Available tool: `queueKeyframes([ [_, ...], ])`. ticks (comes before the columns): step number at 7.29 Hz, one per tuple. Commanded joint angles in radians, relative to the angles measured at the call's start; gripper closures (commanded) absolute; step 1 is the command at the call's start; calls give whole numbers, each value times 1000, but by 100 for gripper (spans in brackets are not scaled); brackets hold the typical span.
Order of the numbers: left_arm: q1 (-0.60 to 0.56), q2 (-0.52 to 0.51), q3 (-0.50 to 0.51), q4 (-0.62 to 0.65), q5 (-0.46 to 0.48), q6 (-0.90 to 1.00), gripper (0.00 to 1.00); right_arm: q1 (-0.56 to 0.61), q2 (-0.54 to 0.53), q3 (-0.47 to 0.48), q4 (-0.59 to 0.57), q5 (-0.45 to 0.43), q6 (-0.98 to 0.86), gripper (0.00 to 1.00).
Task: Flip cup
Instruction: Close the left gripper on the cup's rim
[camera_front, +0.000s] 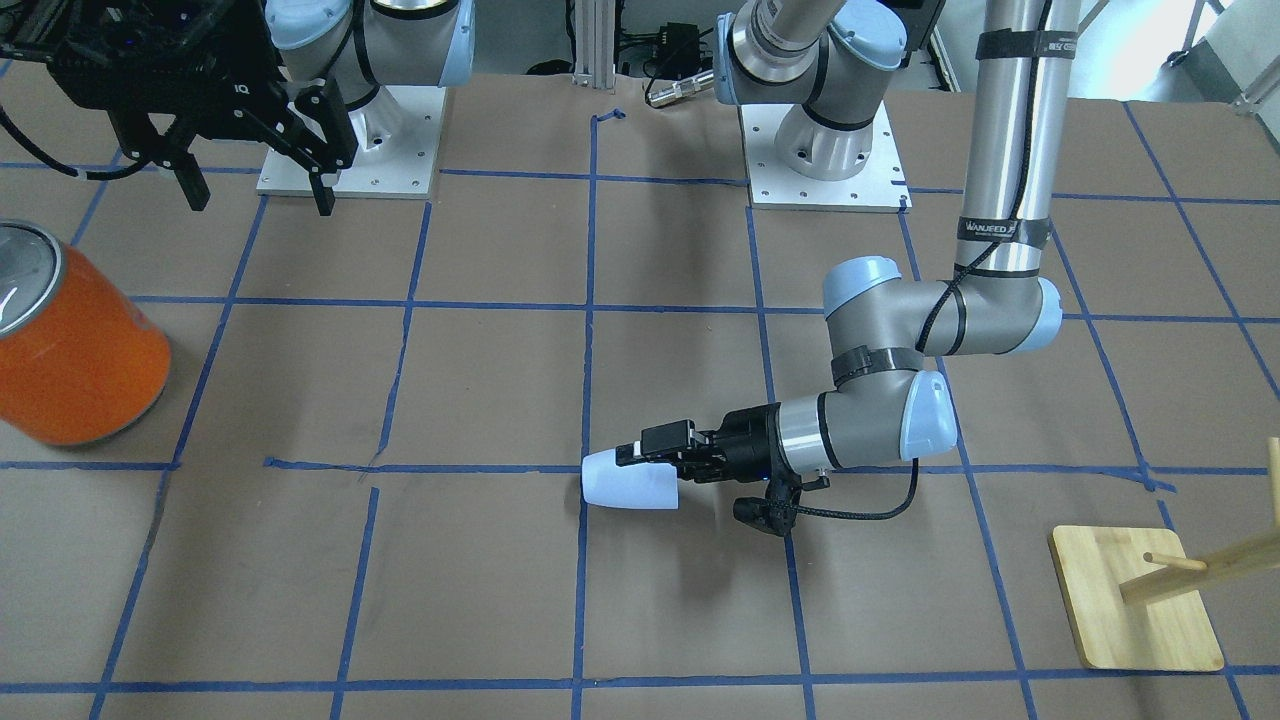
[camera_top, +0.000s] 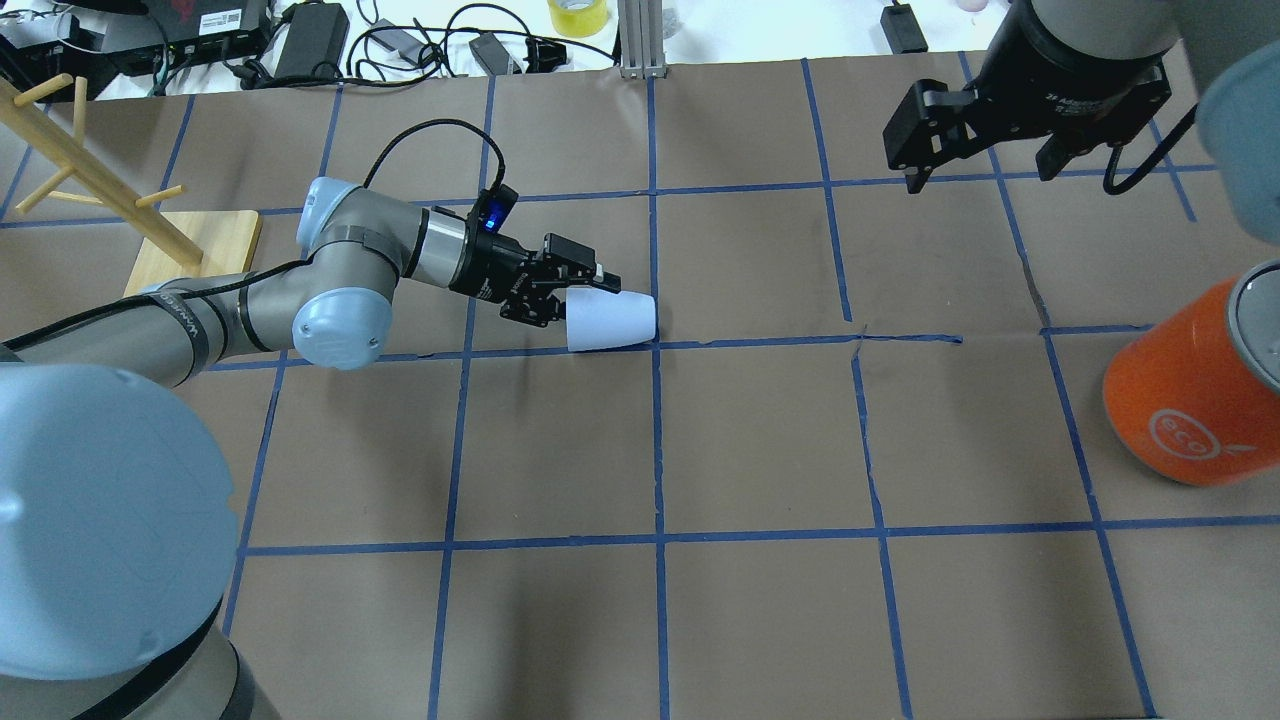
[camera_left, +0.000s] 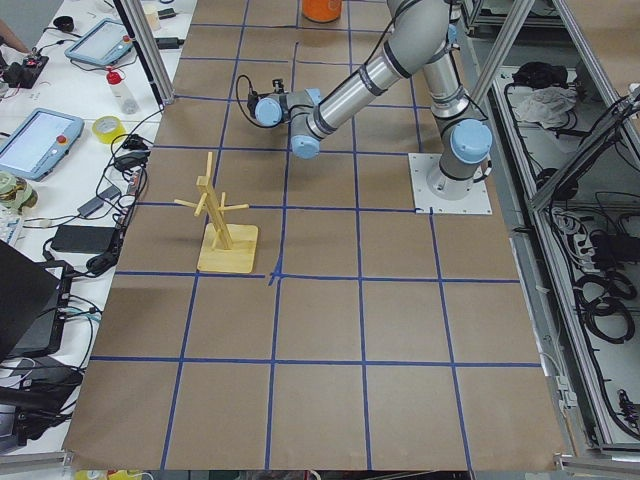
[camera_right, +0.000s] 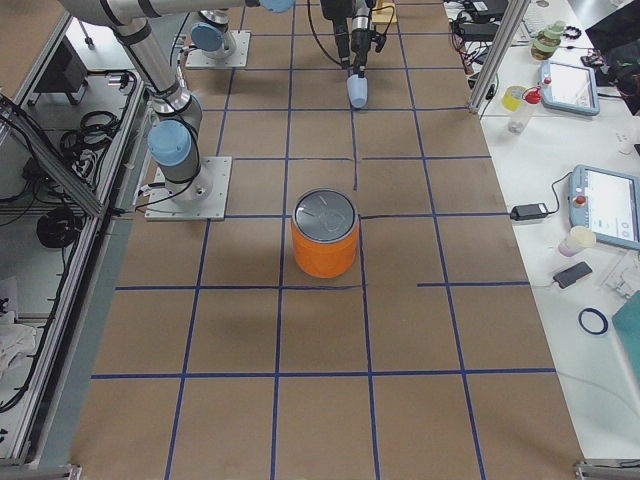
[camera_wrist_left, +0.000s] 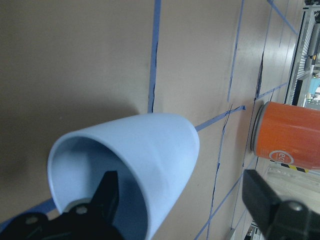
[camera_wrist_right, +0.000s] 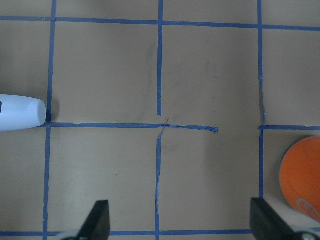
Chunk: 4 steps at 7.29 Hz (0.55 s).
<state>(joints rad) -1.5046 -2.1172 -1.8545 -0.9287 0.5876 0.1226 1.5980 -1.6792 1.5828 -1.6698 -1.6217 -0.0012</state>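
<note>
The pale blue-white cup (camera_front: 630, 482) lies on its side on the brown table near the middle, its open mouth towards my left arm. It also shows in the overhead view (camera_top: 612, 320) and the left wrist view (camera_wrist_left: 150, 150). My left gripper (camera_top: 580, 295) is at the cup's mouth with its jaws wide open. One finger (camera_wrist_left: 107, 195) is inside the cup, the other (camera_wrist_left: 262, 200) stands well outside its wall. My right gripper (camera_top: 980, 170) is open and empty, high above the table away from its base.
A large orange can (camera_top: 1190, 400) with a silver top stands on my right side of the table. A wooden peg rack (camera_top: 190, 250) stands on my left side of the table. Blue tape lines grid the table.
</note>
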Motion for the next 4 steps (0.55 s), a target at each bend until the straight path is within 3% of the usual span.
queueKeyframes([
  [1,-3,8,6,19,-15,-3,96,0,-1,0,4,5,4,0],
  [3,-3,25,8,22,-15,-14,100,0,-2,0,22,6,21,0],
  [4,-2,52,12,27,-17,-114,100,0,-2,0,24,6,20,0],
])
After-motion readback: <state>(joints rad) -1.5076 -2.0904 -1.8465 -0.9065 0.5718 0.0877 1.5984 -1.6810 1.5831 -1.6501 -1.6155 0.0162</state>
